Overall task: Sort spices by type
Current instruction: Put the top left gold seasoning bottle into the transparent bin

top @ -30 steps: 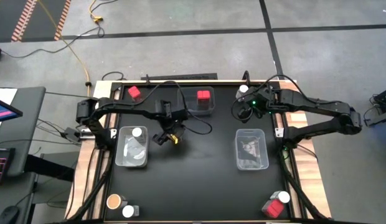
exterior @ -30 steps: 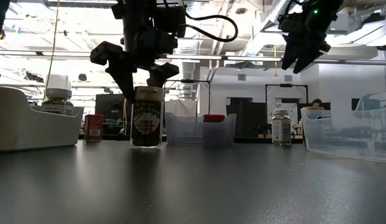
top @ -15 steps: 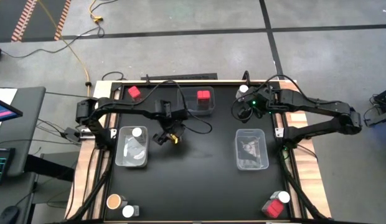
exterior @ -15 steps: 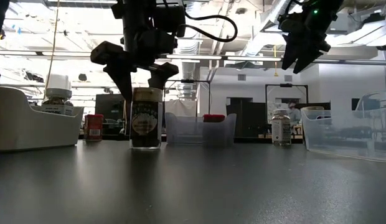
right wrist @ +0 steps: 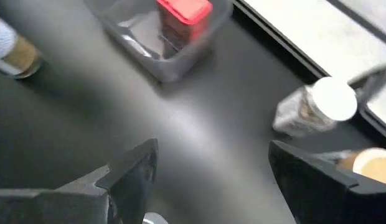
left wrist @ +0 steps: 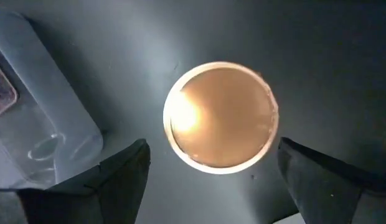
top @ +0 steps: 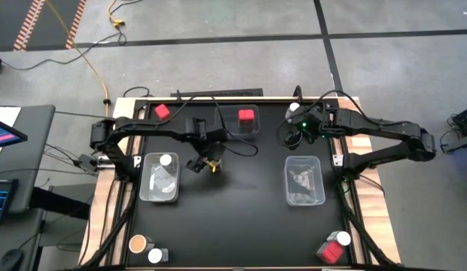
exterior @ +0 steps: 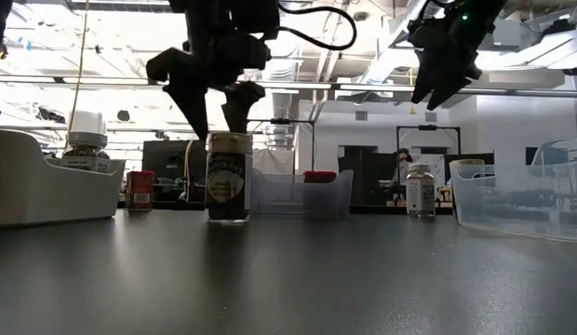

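Observation:
A tan-lidded spice jar (exterior: 229, 177) stands upright on the black table, its round lid (left wrist: 221, 115) showing in the left wrist view. My left gripper (exterior: 219, 128) hangs open just above it, pointing down, with a finger on either side of the lid and clear of it. My right gripper (exterior: 435, 100) is open and holds nothing, raised over the table's far right (top: 291, 132). Below and beyond it stand a white-capped jar (right wrist: 317, 106) and a red-topped spice (right wrist: 183, 12) in a clear bin.
Another red spice (top: 163, 111) stands far left. A white-capped jar (top: 166, 160) sits in the left bin (top: 160, 188). A clear bin (top: 304, 181) stands right of centre. Tan (top: 138, 243) and white (top: 155, 255) lids are near left, red (top: 328, 252) and white (top: 343, 239) near right.
My left gripper has opened, let go of the tan-lidded jar's lid and risen a little, rolling slightly. The jar stays upright on the table. My right arm has kept nearly still.

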Controlling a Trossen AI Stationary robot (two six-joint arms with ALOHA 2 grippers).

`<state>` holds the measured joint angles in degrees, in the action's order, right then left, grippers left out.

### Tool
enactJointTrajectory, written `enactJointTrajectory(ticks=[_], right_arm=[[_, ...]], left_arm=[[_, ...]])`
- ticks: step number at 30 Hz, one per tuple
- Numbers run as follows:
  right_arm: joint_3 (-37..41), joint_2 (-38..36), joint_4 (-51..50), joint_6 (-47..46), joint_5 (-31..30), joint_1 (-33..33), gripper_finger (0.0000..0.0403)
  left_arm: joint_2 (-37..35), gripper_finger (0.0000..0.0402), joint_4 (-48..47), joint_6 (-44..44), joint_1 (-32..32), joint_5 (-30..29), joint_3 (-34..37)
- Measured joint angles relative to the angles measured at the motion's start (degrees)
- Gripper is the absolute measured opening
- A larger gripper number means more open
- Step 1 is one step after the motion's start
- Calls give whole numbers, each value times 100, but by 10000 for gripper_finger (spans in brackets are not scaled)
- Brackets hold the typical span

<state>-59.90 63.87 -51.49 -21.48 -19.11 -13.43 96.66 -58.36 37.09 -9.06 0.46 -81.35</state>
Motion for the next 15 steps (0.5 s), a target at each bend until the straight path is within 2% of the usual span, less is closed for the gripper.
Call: enactJointTrajectory(ticks=[4, 11, 15], right_arm=[[0, 27, 327, 446, 298, 145, 333], [0, 27, 1182, 970, 895, 329, 333], [0, 27, 1581, 1012, 954, 413, 333]], left_arm=[[-50, 335, -123, -485, 16, 264, -39], [-99, 334, -458, -1191, 157, 274, -39], [-201, 333, -653, -1710, 308, 287, -32]])
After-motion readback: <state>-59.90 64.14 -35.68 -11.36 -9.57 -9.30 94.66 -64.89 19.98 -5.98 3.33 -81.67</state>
